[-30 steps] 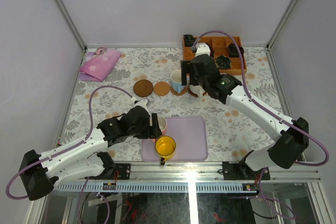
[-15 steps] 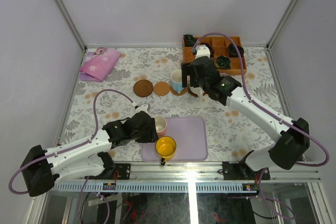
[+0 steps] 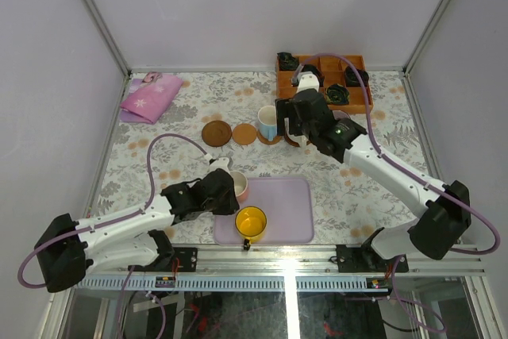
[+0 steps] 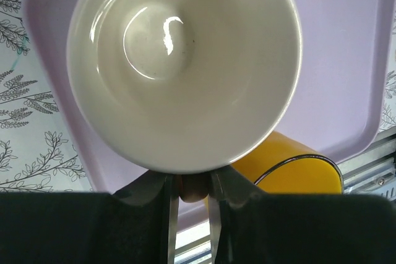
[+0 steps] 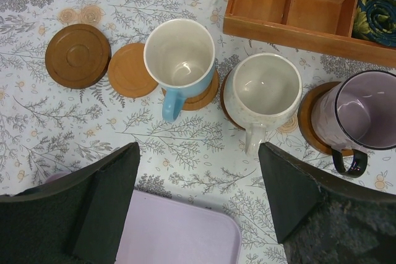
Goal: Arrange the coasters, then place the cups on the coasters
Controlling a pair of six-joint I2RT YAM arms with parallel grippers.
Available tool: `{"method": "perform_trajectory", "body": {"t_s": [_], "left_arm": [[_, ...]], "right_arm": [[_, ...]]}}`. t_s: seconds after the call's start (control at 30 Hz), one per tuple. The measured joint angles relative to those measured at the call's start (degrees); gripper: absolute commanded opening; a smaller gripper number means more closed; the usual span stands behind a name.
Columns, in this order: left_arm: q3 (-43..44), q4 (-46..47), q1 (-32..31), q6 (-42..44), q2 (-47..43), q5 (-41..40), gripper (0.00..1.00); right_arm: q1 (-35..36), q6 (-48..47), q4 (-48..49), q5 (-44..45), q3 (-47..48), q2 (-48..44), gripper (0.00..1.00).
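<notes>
The cream cup (image 4: 185, 60) with the pink handle (image 4: 193, 191) stands on the lavender tray (image 4: 346, 41). My left gripper (image 4: 190, 187) is shut on that handle, both fingers touching it. The yellow cup (image 4: 291, 162) stands right beside it. In the top view the left gripper (image 3: 230, 194) sits at the tray's left edge. My right gripper (image 5: 198, 153) hangs open and holds nothing, above the table. Below it the blue cup (image 5: 179, 60), the cream-white cup (image 5: 266, 88) and the purple cup (image 5: 362, 109) each stand on a coaster. Two bare coasters (image 5: 77, 55) (image 5: 129, 70) lie to the left of them.
An orange-brown compartment box (image 3: 325, 81) with dark items stands at the back right, just behind the right arm. A pink cloth (image 3: 151, 97) lies at the back left. The tray (image 3: 286, 212) lies at the near edge between the arm bases.
My left gripper has come down to the cream cup's handle and closed on it. The right gripper has barely moved and stays open.
</notes>
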Motion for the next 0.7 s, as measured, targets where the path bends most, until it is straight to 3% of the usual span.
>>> {"method": "perform_trajectory", "body": {"t_s": [0.4,0.7], "left_arm": [[3.04,-3.54,-0.66,4.22,-0.7,-7.58,0.0],[10.67,-0.35,-0.59,13.4,6.54,-16.15,0.0]], "right_arm": [[0.0,-0.04,1.46,1.31,-2.21,-1.46,0.85],[-0.02,-0.94,2.19,4.24,-2.86,-2.45,0.84]]}}
